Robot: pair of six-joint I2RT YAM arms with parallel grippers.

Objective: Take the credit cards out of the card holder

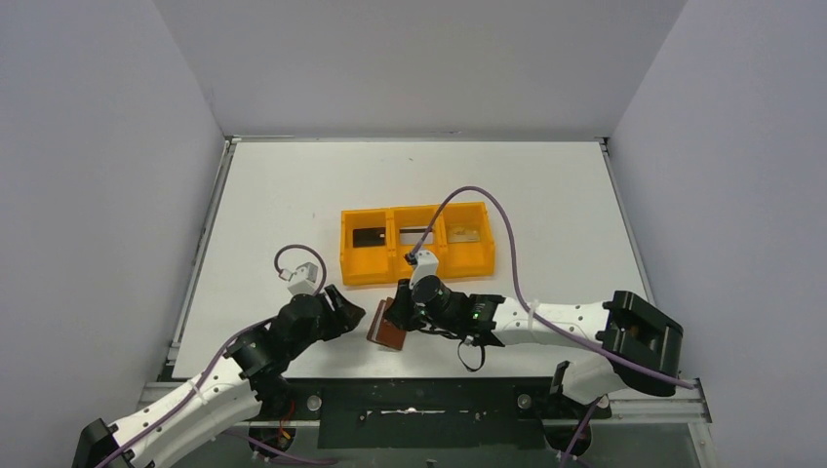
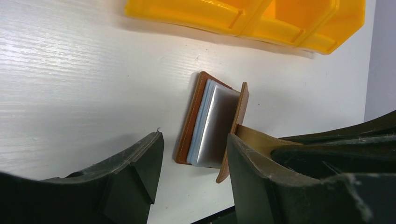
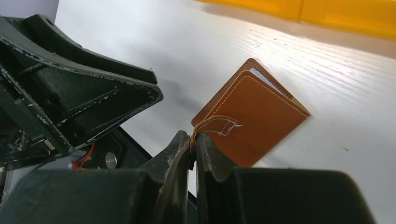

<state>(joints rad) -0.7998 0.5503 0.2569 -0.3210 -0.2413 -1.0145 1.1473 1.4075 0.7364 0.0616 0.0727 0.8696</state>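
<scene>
- Near the front edge of the table (image 1: 293, 214), seen from above, the brown card holder (image 1: 388, 328) lies between the left gripper (image 1: 353, 315) and the right gripper (image 1: 402, 310). Behind it, the orange tray (image 1: 419, 267) has 3 compartments, with a black card (image 1: 369, 237) in the left one and a tan card (image 1: 466, 232) in the right.
- Left wrist view: the left fingers (image 2: 140, 163) stand spread and empty. The card holder lies partly open just ahead, its pale pockets showing.
- Right wrist view: the right fingers (image 3: 175, 154) are clenched on the card holder's snap tab (image 3: 219, 125).

Brown leather card holder (image 2: 212, 121) lies half-open near the orange tray (image 1: 363, 270), blue-grey pockets showing.
</scene>
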